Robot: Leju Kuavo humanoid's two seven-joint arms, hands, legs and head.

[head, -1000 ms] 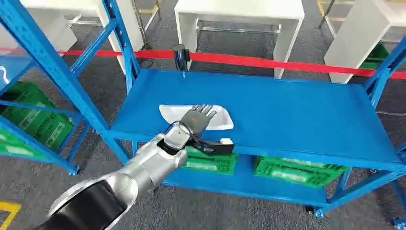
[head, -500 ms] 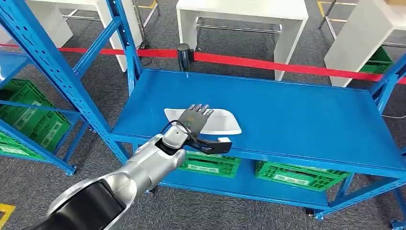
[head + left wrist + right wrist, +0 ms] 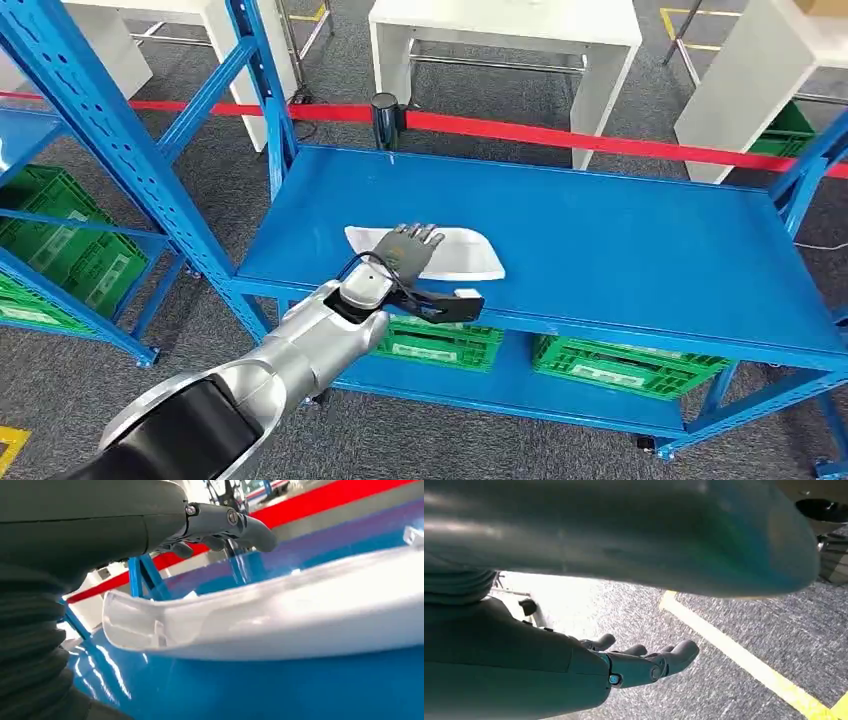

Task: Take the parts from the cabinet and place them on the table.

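Setting: industrial workshop or warehouse test area. Evidence: blue steel shelving rack (image 3: 120,160) with diagonal braces; blue metal table (image 3: 600,230) with a lower shelf; green plastic crates (image 3: 620,362) stored beneath it and in the rack; red barrier tape (image 3: 600,142) on a black post (image 3: 384,118); white workbenches (image 3: 505,30) behind; grey carpeted floor (image 3: 480,100) with yellow floor marking (image 3: 15,445).

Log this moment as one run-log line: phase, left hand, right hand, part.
phase: grasping part | left hand: over white part, fingers spread, grip unclear | right hand: holds nothing, above floor | part: lying on blue table
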